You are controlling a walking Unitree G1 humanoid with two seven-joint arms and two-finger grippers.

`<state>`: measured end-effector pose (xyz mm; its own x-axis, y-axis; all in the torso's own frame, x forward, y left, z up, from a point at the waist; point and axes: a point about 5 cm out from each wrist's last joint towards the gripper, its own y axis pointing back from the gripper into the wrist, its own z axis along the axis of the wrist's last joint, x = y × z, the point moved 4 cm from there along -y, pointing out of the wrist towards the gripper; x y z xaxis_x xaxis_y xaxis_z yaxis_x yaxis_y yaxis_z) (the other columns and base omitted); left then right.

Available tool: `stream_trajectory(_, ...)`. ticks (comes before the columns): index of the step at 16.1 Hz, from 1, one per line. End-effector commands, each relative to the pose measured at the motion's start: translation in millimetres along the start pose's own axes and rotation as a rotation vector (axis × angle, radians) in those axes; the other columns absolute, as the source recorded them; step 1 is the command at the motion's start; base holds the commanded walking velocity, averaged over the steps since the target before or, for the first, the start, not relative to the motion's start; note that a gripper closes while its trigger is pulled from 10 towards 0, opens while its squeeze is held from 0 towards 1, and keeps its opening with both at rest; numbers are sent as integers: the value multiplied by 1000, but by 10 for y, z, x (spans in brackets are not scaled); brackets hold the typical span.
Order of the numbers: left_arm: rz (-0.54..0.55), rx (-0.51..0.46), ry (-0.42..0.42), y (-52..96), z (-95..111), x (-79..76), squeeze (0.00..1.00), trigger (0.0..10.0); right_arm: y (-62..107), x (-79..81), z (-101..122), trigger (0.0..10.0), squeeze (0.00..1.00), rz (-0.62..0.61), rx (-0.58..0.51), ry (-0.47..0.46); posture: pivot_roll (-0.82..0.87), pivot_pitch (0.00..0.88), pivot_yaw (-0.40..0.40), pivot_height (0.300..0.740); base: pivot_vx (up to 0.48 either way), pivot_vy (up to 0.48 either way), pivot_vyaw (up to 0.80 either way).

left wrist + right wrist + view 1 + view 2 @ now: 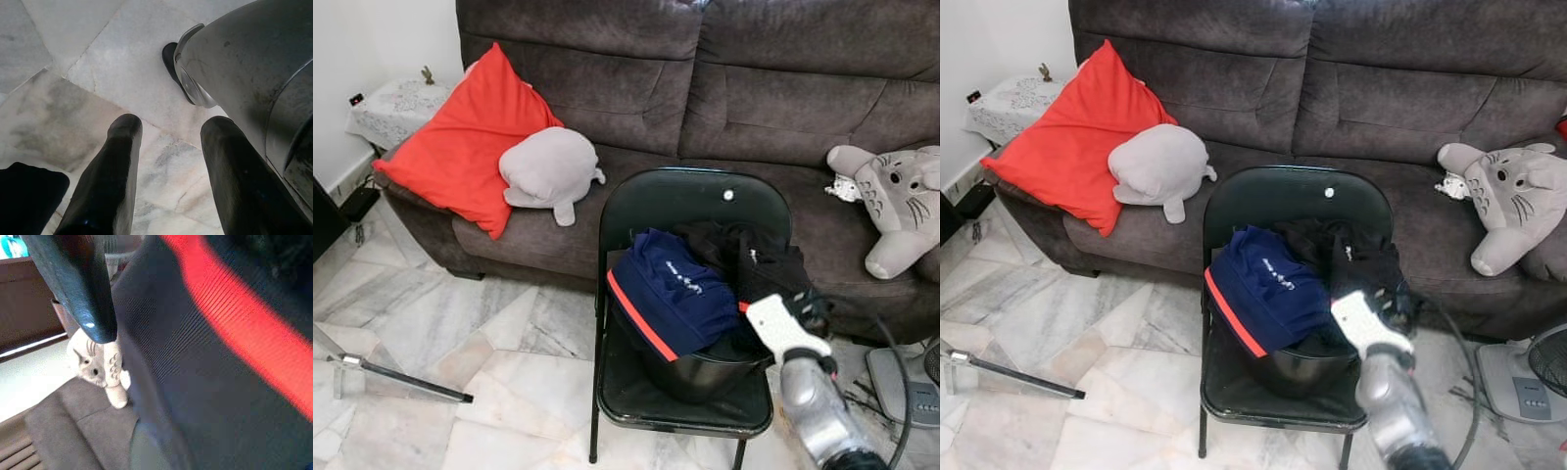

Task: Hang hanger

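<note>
Risk 1: snag. The right tool [808,311] is at the clothes [705,284] heaped in the black tub [705,372] on the chair [690,201]. Loose cloth could catch on a finger [83,289] and be dragged out, or the tub could tip off the seat if the pile is pulled sideways.

Risk 2: wrong pick. No hanger can be made out; it may lie under the navy shirt [671,289] or the dark garments, so a blind grasp would likely take cloth instead.

Risk 3: poor sight. The right wrist view is pressed close to navy fabric with a red stripe [244,318], leaving little to aim by.

Right arm: stretched forward and up from the lower right, wrist over the tub's near right rim, tool at the edge of the heap. Whether its fingers are apart or together cannot be told.

Left arm: idle, hanging low. Left tool [171,171] points at the marble floor [98,63], fingers spread apart, gripping nothing.

Nearby: sofa [705,78], red cushion [465,137], grey plush [548,171], cat plush [901,201].
</note>
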<state>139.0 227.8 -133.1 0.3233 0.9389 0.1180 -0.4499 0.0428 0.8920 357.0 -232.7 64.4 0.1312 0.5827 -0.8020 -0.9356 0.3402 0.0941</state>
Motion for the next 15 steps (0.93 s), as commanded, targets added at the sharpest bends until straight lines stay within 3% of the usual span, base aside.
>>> stream_trajectory(1, -11, 28, 2, 20, -104, -25, 0, 10000, 9, -40, -11, 10000, 0, -30, 10, -28, -4, 134, -16, 740, 0, 0, 0)
stream_trajectory(2, -11, 29, 1, 20, -105, -25, 0, 10000, -1, -149, 33, 10000, 0, -96, -10, -45, -4, 133, -17, 740, 0, 0, 0)
stream_trajectory(3, -11, 29, 2, 20, -105, -25, 0, 10000, 0, -360, 111, 10000, 0, -219, -53, -53, -6, 132, -18, 740, 0, 0, 0)
stream_trajectory(4, -11, 29, 1, 20, -105, -25, 0, 10000, 10, -409, 126, 10000, 0, -250, -63, -52, -7, 131, -19, 740, 0, 0, 0)
stream_trajectory(7, -11, 28, 1, 18, -101, -26, 0, 10000, 57, -318, 46, 10000, 0, -217, -32, -56, -6, 131, -19, 740, 0, 0, 0)
stream_trajectory(10, -11, 28, 2, 18, -99, -26, 0, 10000, 115, -79, -103, 10000, 0, -110, 35, -60, -6, 128, -17, 740, 0, 0, 0)
stream_trajectory(15, -10, 26, 3, 16, -95, -29, 0, 10000, 73, -136, -223, 10000, 0, -144, 105, -108, 1, 122, -19, 740, 0, 0, 0)
